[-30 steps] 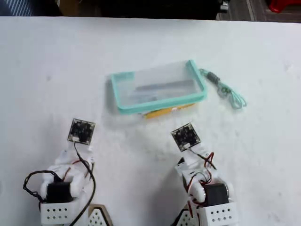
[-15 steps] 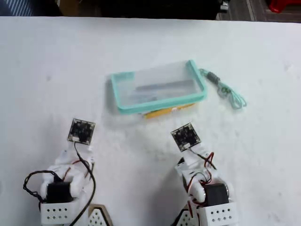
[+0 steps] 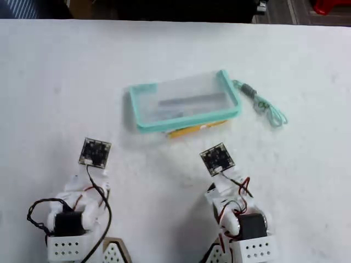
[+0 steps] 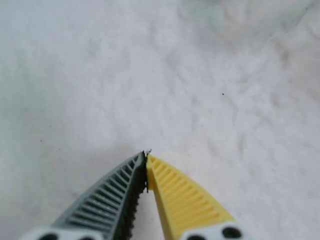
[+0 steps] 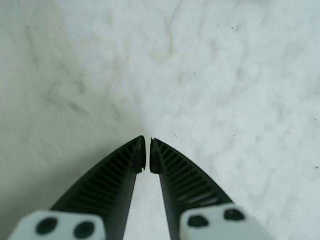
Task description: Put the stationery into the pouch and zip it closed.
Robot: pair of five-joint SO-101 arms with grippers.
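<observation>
A clear pouch (image 3: 184, 103) with a teal zip border lies flat near the middle of the white table, dark stationery showing through its top. A yellow-orange item (image 3: 196, 129) sticks out along the pouch's near edge. Its teal cord (image 3: 263, 105) trails off to the right. Both arms sit folded at the near edge, well short of the pouch: one at the near left (image 3: 82, 203), one at the near right (image 3: 233, 208). My left gripper (image 4: 146, 156), with a grey and a yellow finger, is shut over bare table. My right gripper (image 5: 146, 145), with two black fingers, is shut with nothing in it.
The white tabletop (image 3: 66, 82) stretches wide on every side of the pouch. Its far edge (image 3: 164, 21) meets a dark background. A small camera board rides on each arm, one at the near left (image 3: 95, 152) and one at the near right (image 3: 217, 159).
</observation>
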